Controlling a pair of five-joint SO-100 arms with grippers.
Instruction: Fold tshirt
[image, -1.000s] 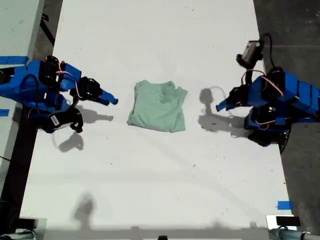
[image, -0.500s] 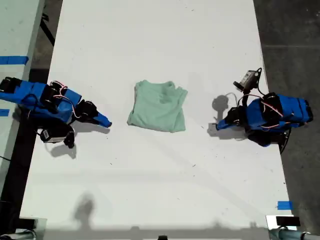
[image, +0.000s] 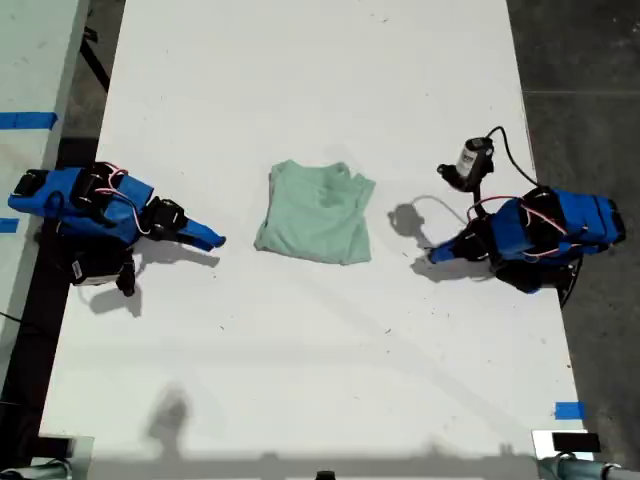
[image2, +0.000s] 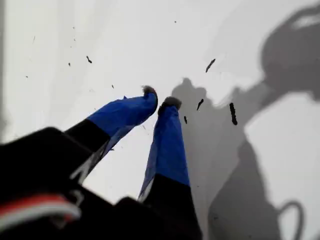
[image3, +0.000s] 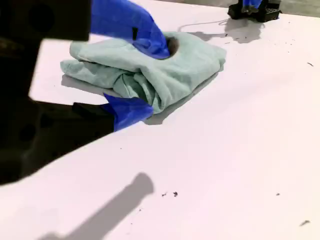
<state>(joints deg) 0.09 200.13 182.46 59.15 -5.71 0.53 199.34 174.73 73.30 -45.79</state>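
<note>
1. Since the earlier frames, both arms had dropped low and stayed about as near the tshirt (image: 318, 212) as before. The tshirt had not moved.
2. In the last half second the wrist camera (image: 470, 160) of the arm at the exterior view's right had swung in over the desk (image: 300, 380). Its shadow had slid closer to the tshirt.
3. The arm at the exterior view's left had barely shifted in that time.
4. My first gripper (image2: 160, 101), at the exterior view's right (image: 436, 257), was almost closed, with only a thin gap between the tips. It held nothing and pointed at bare desk, apart from the tshirt.
5. My second gripper (image3: 150, 77), at the exterior view's left (image: 215, 240), had its jaws moderately apart and empty. It sat near the tshirt's edge without touching it.
6. The tshirt lay folded in a compact bundle around the middle of the desk, between the two grippers.
</note>
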